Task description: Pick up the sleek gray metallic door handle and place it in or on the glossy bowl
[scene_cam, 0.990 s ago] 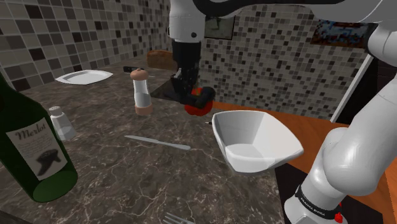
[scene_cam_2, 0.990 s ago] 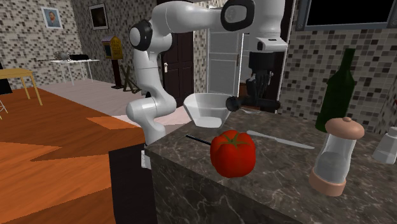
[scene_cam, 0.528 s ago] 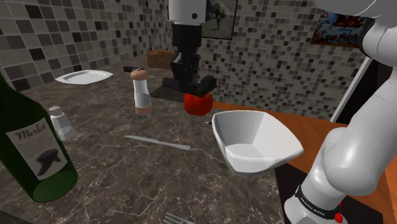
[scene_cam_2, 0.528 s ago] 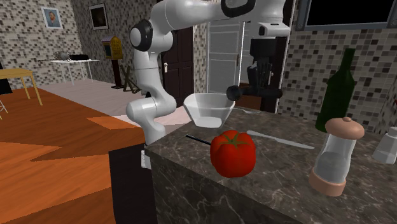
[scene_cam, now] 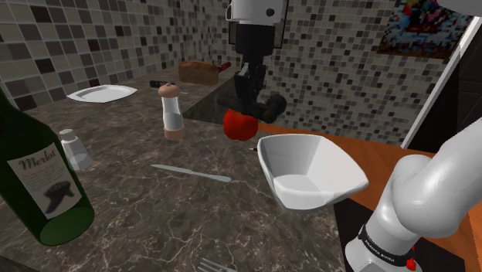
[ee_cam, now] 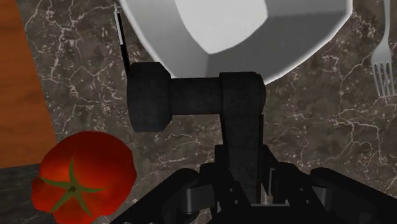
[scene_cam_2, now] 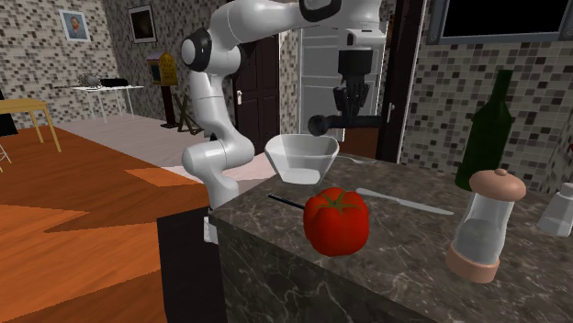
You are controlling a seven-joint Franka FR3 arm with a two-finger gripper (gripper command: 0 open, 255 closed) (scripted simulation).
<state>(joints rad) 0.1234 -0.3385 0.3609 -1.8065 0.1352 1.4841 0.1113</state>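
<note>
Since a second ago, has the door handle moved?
Yes. In the shoulder view the dark door handle, clasped in the gripper, has risen from tomato level to above it and shifted right, toward the white bowl.

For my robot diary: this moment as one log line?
black gripper: shut on dark L-shaped door handle | handle: airborne near white glossy bowl | placed: no

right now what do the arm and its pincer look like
The arm is glossy white, built of rounded tubular links with dark joints between them. A black collar near its foot carries small white lettering, with a red spot beside it. The pincer is all black and two-fingered, with a blocky body.
</note>
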